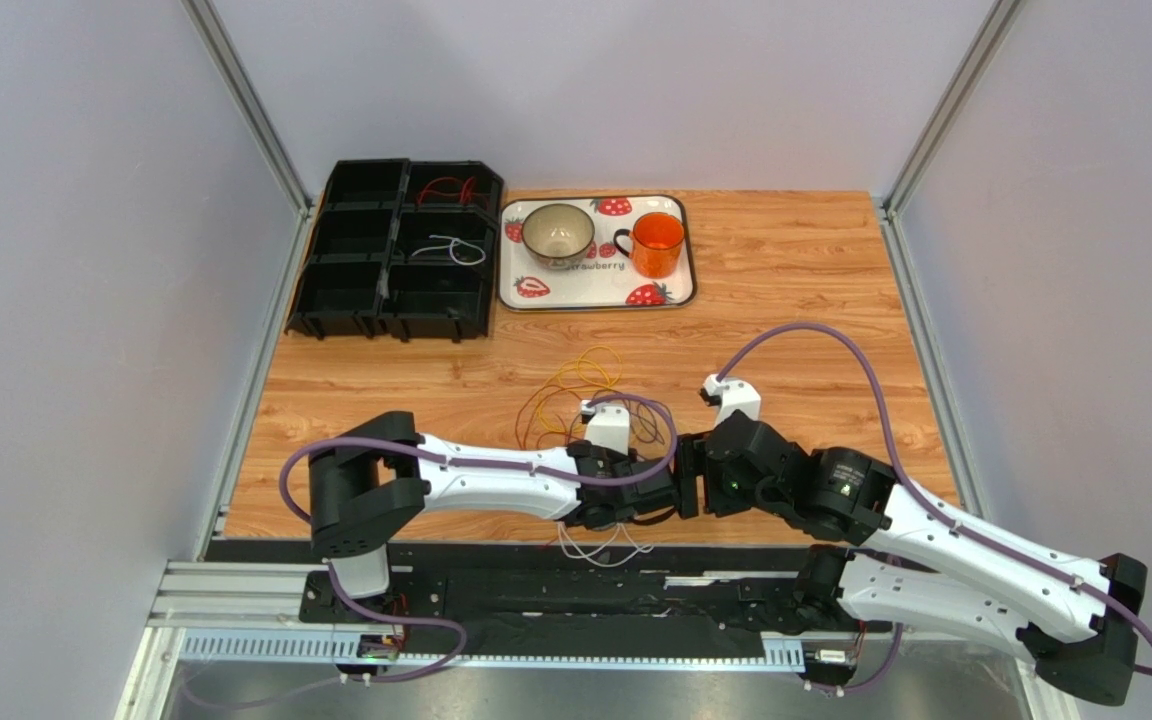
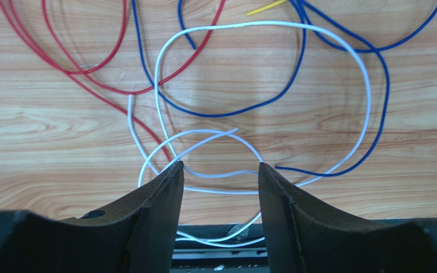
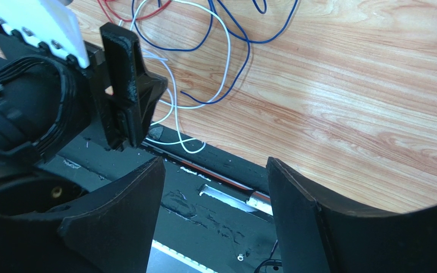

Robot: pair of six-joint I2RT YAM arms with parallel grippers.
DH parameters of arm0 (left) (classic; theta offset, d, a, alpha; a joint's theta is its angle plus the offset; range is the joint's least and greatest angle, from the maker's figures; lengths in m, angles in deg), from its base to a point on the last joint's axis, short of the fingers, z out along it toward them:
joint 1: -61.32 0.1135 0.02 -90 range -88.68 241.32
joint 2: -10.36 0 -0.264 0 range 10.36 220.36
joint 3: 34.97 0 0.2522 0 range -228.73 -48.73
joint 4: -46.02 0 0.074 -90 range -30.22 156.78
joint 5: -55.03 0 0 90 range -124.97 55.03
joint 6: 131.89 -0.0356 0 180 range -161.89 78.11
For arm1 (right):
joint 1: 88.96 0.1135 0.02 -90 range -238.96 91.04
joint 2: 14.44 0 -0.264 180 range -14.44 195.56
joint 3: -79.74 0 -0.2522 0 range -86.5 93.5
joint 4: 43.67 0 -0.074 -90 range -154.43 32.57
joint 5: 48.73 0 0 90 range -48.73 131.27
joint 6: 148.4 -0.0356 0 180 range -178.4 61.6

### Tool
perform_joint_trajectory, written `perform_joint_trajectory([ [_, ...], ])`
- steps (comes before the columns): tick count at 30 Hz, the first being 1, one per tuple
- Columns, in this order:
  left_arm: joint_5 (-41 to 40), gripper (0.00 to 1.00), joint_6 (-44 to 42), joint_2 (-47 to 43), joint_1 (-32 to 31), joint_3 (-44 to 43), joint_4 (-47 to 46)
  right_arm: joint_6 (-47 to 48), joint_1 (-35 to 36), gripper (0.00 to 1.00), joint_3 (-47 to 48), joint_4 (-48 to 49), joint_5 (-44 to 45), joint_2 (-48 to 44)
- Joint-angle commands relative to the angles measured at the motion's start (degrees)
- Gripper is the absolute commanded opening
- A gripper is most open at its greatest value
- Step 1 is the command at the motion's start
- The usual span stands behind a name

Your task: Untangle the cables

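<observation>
**Task items.** Thin flexible cables (image 1: 579, 393) in white, red, yellow, orange and blue lie in a loose tangle on the wood-grain bench (image 1: 808, 285). The tangle is near the front edge, where the two wrists meet.

**Left jaws.** They stand apart and are closed on nothing. A white strand (image 2: 369, 96) loops on the surface between and beyond the tips. Whether the tips touch the bench cannot be told.

**Detail, left wrist view.**
- A blue strand (image 2: 232, 114) crosses the white loop.
- Red strands (image 2: 89, 71) lie to the left.
- A yellow end (image 2: 266, 7) shows at the top edge.

**Front edge.** White loops overhang it onto the black rail (image 3: 203, 205).

**Right jaws.** They are wide with nothing between them, and they face the left jaws just beside the tangle.

**Far left.** A black compartmented organiser (image 1: 387, 248) holds a red coil (image 1: 447, 191) and a white coil (image 1: 455, 251) in separate compartments, well apart from the tangle.
</observation>
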Motion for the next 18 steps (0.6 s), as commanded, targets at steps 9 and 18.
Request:
perform_joint_trajectory([
  [9,1.54,0.57,-0.11,3.60,0.79,0.00,-7.39,-0.82,0.27,0.70,-0.97,3.91,-0.70,0.43],
  [18,1.62,0.57,-0.28,5.63,2.37,0.78,-9.58,-0.73,0.18,0.70,-1.50,5.49,-1.41,2.18],
])
